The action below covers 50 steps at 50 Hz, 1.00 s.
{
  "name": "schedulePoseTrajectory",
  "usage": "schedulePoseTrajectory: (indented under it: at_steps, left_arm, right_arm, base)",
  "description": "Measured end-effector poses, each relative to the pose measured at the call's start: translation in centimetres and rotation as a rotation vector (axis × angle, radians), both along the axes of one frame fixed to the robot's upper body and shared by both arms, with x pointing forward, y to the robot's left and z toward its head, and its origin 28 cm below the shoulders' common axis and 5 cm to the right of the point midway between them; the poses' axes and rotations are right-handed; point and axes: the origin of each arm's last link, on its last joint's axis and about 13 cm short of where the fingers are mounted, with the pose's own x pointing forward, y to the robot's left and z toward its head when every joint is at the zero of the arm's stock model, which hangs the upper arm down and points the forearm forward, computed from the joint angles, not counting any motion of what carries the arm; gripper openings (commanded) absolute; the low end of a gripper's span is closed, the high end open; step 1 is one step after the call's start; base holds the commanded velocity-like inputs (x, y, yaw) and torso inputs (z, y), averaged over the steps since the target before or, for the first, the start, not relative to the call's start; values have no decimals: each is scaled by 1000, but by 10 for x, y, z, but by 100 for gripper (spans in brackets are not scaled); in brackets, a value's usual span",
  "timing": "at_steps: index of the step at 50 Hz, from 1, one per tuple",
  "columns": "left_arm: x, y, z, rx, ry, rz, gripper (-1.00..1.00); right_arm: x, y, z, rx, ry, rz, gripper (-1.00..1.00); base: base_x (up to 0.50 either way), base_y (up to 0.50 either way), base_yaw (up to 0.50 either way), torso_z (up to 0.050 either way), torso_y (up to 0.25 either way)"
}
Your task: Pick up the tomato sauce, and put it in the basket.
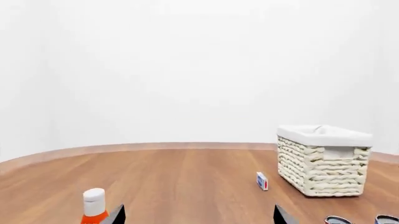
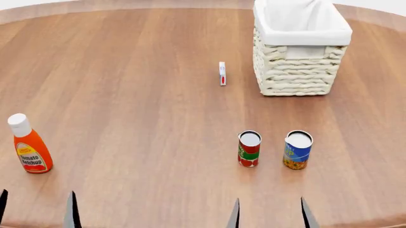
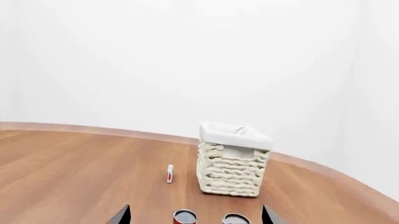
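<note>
Both grippers, left (image 2: 37, 209) and right (image 2: 269, 213), hang with jaws spread wide, holding nothing. The tomato sauce (image 2: 249, 148) stands untouched beyond the right gripper, well short of the basket (image 2: 298, 71).

A bare simulated test scene: a round wooden table (image 2: 140, 109) against blank white walls (image 1: 187, 70).

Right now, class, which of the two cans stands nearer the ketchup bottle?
The red can, pictured with tomatoes; the blue-and-yellow can stands on its far side.
</note>
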Motion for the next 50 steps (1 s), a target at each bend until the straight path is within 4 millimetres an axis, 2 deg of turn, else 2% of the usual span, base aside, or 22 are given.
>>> schedulePoseTrajectory:
  at_steps: [10, 25, 43, 50]
  left_arm:
    - [-13, 3, 25, -34, -160, 13, 100]
    - [-33, 6, 54, -79, -305, 5, 100]
    - [-40, 6, 62, -94, -333, -7, 100]
    - [-41, 6, 62, -95, -333, -8, 100]
  right_arm:
    - [-11, 4, 21, -31, -89, 15, 100]
    - [-28, 9, 44, -80, -211, 31, 100]
    - [-34, 11, 49, -98, -241, 33, 100]
    - [-34, 11, 50, -102, -232, 32, 100]
  base:
    - [0, 0, 0, 0, 0]
    - [0, 0, 0, 0, 0]
    - [0, 0, 0, 0, 0]
    - [251, 0, 0, 0, 0]
